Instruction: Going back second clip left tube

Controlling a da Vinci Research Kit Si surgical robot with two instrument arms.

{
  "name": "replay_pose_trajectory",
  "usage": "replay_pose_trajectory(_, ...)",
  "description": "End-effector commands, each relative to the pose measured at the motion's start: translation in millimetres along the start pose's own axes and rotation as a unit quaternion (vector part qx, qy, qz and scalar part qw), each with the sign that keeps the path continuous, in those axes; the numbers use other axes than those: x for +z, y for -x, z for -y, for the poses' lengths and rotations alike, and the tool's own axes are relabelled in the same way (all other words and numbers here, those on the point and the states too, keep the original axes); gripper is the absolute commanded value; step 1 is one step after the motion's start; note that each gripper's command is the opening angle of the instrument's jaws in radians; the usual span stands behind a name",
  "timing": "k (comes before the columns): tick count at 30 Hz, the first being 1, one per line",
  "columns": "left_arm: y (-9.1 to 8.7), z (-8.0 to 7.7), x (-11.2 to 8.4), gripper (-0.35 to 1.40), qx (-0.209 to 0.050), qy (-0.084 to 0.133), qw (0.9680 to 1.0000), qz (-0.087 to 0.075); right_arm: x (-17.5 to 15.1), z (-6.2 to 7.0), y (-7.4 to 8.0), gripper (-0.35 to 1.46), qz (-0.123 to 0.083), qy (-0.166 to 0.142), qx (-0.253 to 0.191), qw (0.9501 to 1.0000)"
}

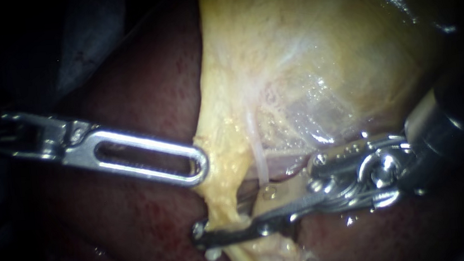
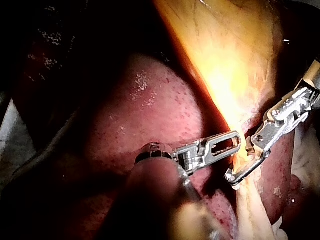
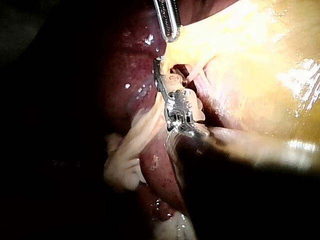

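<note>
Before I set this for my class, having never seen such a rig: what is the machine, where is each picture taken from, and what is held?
It is a surgical robot: two thin instruments work on a dark red liver and a yellowish gallbladder. One picture comes from an endoscope close to the tissue; the other two from cameras on each arm. The left instrument touches the yellow tissue's edge; whether it grips is unclear. The right instrument has its jaws open around a yellow tube, gripping nothing.
</note>
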Motion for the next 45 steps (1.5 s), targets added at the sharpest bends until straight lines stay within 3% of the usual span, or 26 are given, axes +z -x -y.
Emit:
replay_pose_trajectory(1,0.0,0.0,0.0,-0.35,0.000,0.000,1.0000,0.000,0.0,0.0,0.0,-0.35,0.000,0.000,0.000,1.0000)
replay_pose_trajectory(15,0.0,0.0,0.0,-0.35,0.000,0.000,1.0000,0.000,0.0,0.0,0.0,-0.33,0.000,0.000,0.000,1.0000)
replay_pose_trajectory(17,0.0,0.0,0.0,-0.35,0.000,0.000,1.0000,0.000,0.1,0.0,-0.1,-0.06,-0.003,0.003,0.000,1.0000)
replay_pose_trajectory(21,0.0,0.0,0.0,-0.35,0.000,0.000,1.0000,0.000,0.1,-0.2,-0.2,0.27,-0.009,0.011,-0.003,0.9999)
replay_pose_trajectory(25,0.0,0.0,0.0,-0.35,0.000,0.000,1.0000,0.000,0.1,-0.2,-0.2,0.39,-0.011,0.015,-0.014,0.9997)
replay_pose_trajectory(39,0.0,0.0,-0.1,-0.35,0.000,0.000,1.0000,0.000,0.0,-0.3,-0.4,0.47,-0.014,0.019,-0.037,0.9990)
replay_pose_trajectory(45,0.1,-0.2,-0.2,-0.35,0.000,0.000,1.0000,0.000,-2.4,0.1,-0.2,0.48,-0.020,0.023,-0.038,0.9988)
